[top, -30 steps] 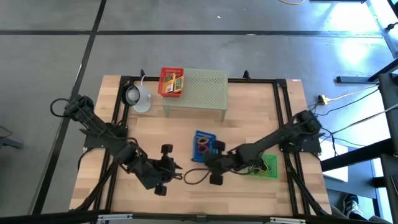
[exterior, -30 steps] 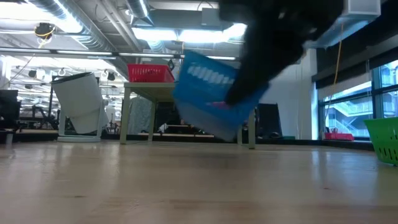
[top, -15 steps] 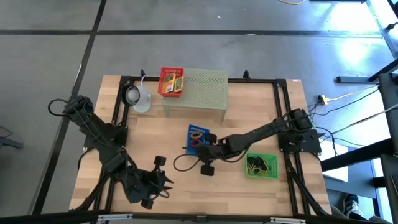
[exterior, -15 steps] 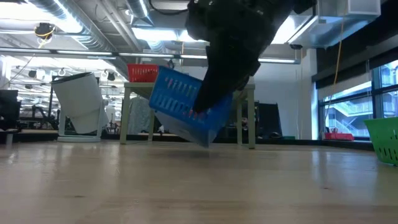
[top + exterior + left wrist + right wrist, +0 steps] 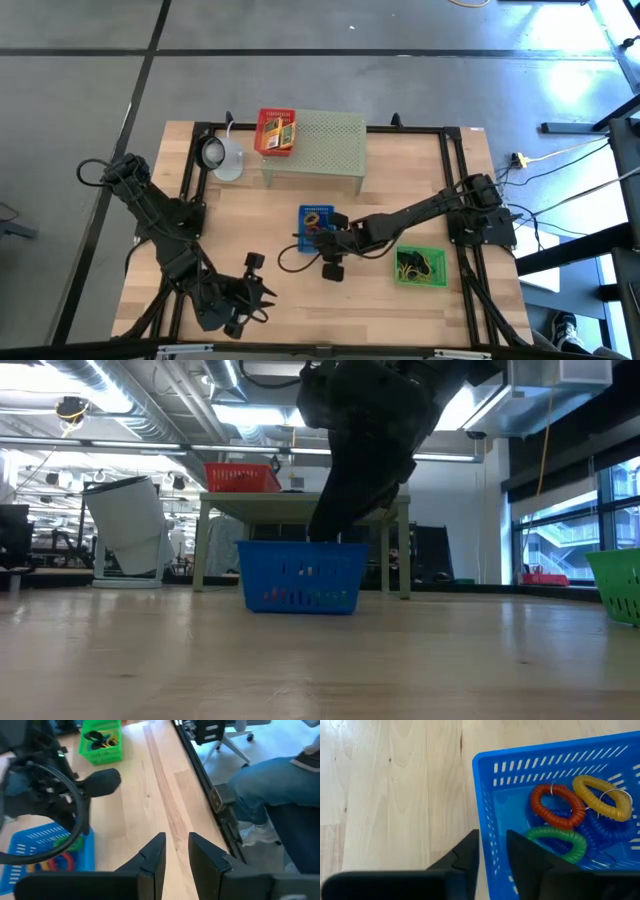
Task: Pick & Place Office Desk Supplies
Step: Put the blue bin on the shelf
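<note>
Right now we see the right hand point(image 5: 492, 855) astride the near wall of the small blue slotted plastic basket point(image 5: 318, 224), one finger inside and one outside. A sliver of gap shows between the fingers point(image 5: 465, 852) and the wall, so we read them as slightly apart, no longer clamped. From the low view, the basket point(image 5: 301, 575) sits flat on the wooden tabletop point(image 5: 250, 215), with the right arm coming down onto its rim from above. Inside the basket we see coiled loops: a red one point(image 5: 557, 806), a yellow one point(image 5: 601, 796), a green one point(image 5: 560, 841), and blue ones beneath.

Near the right arm, by the tabletop's right edge, is a small green plastic basket point(image 5: 420, 267) with yellow and dark items in it.

The left hand point(image 5: 262, 296) waits near the front left edge of the tabletop, fingers point(image 5: 152, 855) slightly apart and holding nothing.

At the back we see a pale green perforated stand point(image 5: 325, 142) with a red basket point(image 5: 276, 131) on its left end, and a white desk lamp point(image 5: 220, 155) beside it. In the left wrist view, a person's jeans-clad legs point(image 5: 272, 790) show past the tabletop's edge.
</note>
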Tool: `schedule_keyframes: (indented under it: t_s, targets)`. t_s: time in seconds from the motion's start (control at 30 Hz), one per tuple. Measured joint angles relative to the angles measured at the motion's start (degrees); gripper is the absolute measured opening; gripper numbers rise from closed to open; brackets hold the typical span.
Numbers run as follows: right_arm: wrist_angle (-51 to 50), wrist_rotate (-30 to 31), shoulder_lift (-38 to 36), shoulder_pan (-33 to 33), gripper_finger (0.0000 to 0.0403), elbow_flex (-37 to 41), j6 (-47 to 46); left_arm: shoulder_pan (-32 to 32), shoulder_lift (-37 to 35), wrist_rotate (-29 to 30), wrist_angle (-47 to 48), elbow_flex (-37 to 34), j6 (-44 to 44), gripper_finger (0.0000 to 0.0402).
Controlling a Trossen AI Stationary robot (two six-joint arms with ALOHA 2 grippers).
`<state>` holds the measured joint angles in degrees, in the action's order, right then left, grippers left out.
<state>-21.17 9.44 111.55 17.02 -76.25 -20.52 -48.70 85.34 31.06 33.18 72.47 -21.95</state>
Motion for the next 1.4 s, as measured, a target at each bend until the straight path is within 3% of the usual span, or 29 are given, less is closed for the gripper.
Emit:
schedule_keyframes:
  t_s: [0.17, 0.27, 0.47, 0.7, 0.83, 0.97, 1.17, 1.4]
  targets:
    - [-1.0, -4.9, -1.7, 0.0, 0.0131, 0.0, -0.1, 0.6, 0.0, 5.9, 0.2, 0.0, 0.0, 0.0075]
    - [-2.8, -6.5, -3.9, 0.3, 0.0142, 0.0, -1.4, 1.3, 0.2, 6.5, 0.4, 0.0, 0.1, 0.0075]
    - [-13.4, -5.4, -9.8, 2.1, 0.0138, 0.0, -1.0, 3.8, 3.4, 5.9, 0.5, 0.0, 0.2, 0.0088]
    - [-23.7, -5.4, -14.7, 7.2, 0.012, 0.0, 1.5, 9.4, 8.6, 5.7, 0.4, 0.0, 0.2, 0.0137]
    - [-24.6, -5.2, -15.7, 10.6, 0.011, 0.0, 0.4, 14.5, 11.3, 2.0, -0.4, 0.0, 0.0, 0.0167]
    - [-24.6, -0.6, -15.7, 14.3, 0.0103, 0.0, 0.3, 19.7, 14.3, -3.0, -1.3, 0.0, 0.1, 0.0185]
    - [-24.8, 2.1, -15.7, 17.7, 0.0098, 0.0, -1.0, 25.4, 19.2, -8.5, -2.2, 0.0, 2.1, 0.0191]
    - [-24.7, 2.1, -15.7, 19.9, 0.0098, 0.0, -1.5, 28.3, 22.7, -9.8, -2.1, 0.0, 2.8, 0.0192]
